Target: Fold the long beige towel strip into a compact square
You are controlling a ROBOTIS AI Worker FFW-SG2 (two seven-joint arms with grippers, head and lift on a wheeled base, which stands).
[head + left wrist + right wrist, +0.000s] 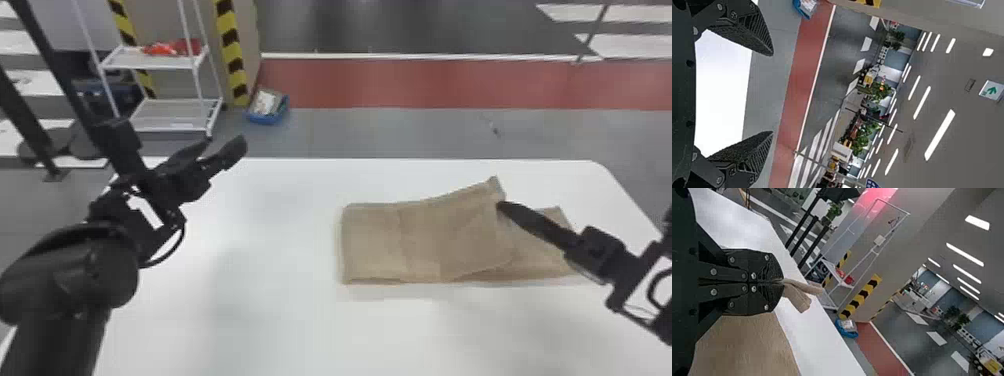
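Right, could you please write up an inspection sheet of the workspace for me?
Surface: white table with rounded far-right corner.
Job's things: beige cloth towel strip, partly folded, right of the table's middle; no compact square yet.
Clutter: blue bin with pale contents, on the floor beyond the table.
Left gripper: open, holding nothing, near the table's far left.
Right gripper: black fingers shut on the towel's upper layer.
Cables: black cable looped at the left wrist, off the towel.
Surroundings: white metal rack bearing red items, yellow-and-black striped pillar edge, red floor band.
Spills: nothing seen.
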